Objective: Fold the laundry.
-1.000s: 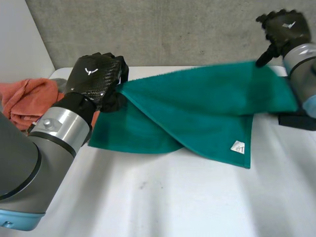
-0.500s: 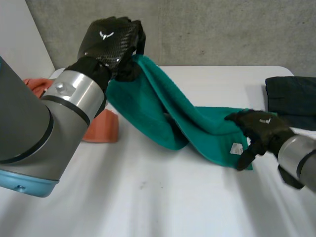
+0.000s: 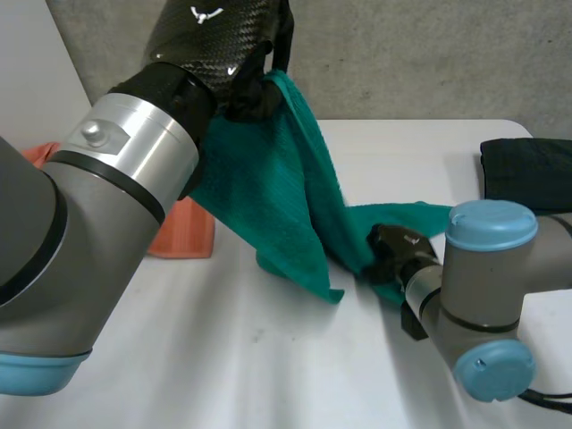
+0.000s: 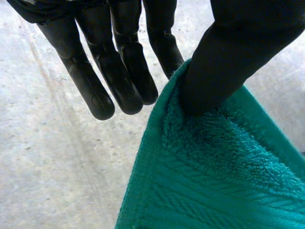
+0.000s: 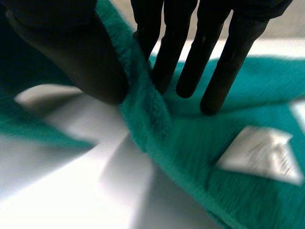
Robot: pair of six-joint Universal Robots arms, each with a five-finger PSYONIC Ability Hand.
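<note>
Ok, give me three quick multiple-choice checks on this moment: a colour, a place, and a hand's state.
1. What colour is the towel?
A. white
B. green
C. orange

2. Where does the orange cloth lie?
A. on the table, on the robot's left side
B. on top of the towel
C. at the table's front edge

3. The left hand is:
A. flat on the table
B. raised, fingers pinching the towel
C. shut on nothing

Answers:
1 B: both wrist views show green terry.
2 A: it sits past the left arm.
3 B: its thumb clamps the towel's edge, held high above the table.
</note>
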